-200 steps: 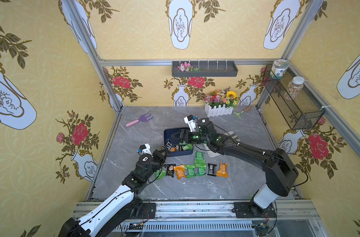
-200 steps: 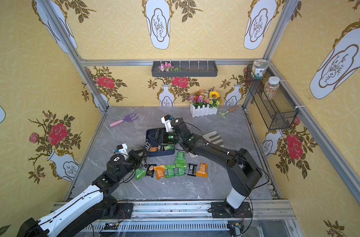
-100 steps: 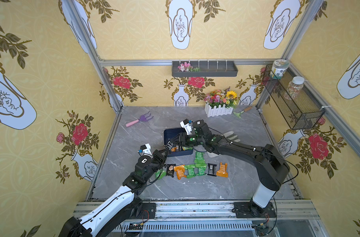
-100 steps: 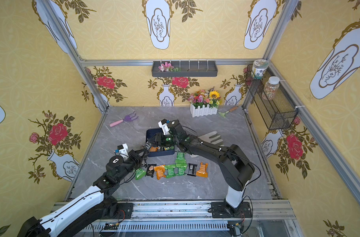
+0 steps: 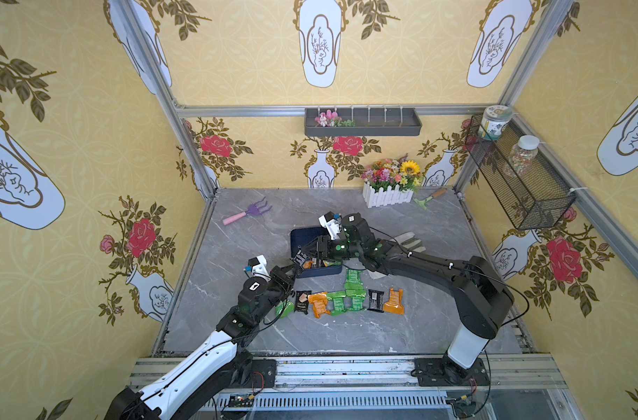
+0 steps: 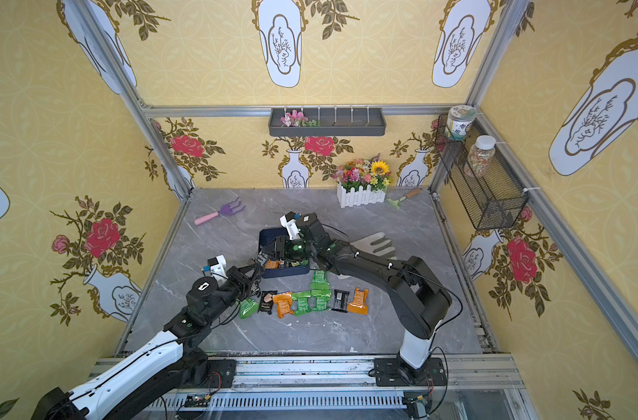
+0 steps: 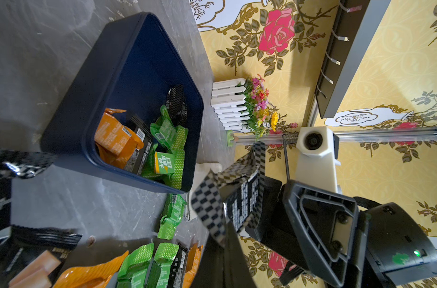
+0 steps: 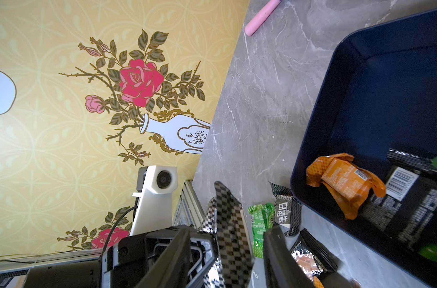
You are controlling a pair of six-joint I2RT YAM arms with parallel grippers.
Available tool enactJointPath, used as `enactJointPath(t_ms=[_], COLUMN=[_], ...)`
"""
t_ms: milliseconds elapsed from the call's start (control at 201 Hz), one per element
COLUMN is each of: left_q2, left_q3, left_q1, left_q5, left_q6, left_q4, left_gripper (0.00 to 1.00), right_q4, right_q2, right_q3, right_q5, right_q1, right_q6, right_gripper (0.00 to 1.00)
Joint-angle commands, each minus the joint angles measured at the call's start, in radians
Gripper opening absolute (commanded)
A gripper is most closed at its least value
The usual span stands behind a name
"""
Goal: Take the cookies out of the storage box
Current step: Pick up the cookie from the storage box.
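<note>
Unloading stood half done: cookies (image 5: 354, 302) lined the tabletop (image 5: 310, 334), more lay in the storage box (image 5: 303, 238); left pincer (image 5: 295, 268), shut, and right pincer (image 5: 309, 252), half-closed, gripped one black packet (image 7: 237, 199).

Dark navy blue all over the storage box (image 5: 304, 235). Orange, green and black foil on the cookies (image 7: 142, 147) inside; same three colours along the row on the grey, white-veined marble desk (image 5: 346, 338). Black-and-silver chequer on the chequered packet (image 7: 210, 207), with seemingly white print mid-wrapper. Pink handle, purple tines on the rake (image 5: 250, 212). Yellow wallpaper (image 5: 92, 152) with red roses and white vases. White picket planter (image 5: 386, 198), mixed blooms, one yellow sunflower.
</note>
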Motion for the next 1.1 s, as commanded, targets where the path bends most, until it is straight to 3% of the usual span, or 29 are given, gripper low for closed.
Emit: enactJointPath(t_ms=[0, 75, 189, 364, 687, 1096], left_q2=[0.003, -0.001, -0.009, -0.009, 0.006, 0.009], left_q3=[-0.007, -0.010, -0.013, -0.012, -0.012, -0.031], left_q1=[0.001, 0.001, 0.001, 0.001, 0.001, 0.001], left_q5=[0.006, 0.002, 0.001, 0.002, 0.005, 0.010], left_q6=[0.001, 0.001, 0.001, 0.006, -0.005, -0.017], left_q4=[0.035, 0.034, 0.040, 0.051, 0.052, 0.069], left_gripper=[0.00, 0.00, 0.00, 0.00, 0.00, 0.00], right_q4=[0.051, 0.047, -0.003, -0.065, -0.025, 0.023], right_q2=[-0.009, -0.008, -0.005, 0.008, 0.027, 0.061], right_q3=[-0.002, 0.001, 0.008, 0.024, 0.039, 0.044], right_q5=[0.010, 0.008, 0.038, 0.048, 0.005, -0.025], right_q1=[0.005, 0.010, 0.013, 0.018, 0.025, 0.029], right_q6=[0.002, 0.001, -0.020, -0.044, -0.028, 0.002], right_gripper=[0.50, 0.52, 0.67, 0.69, 0.47, 0.28])
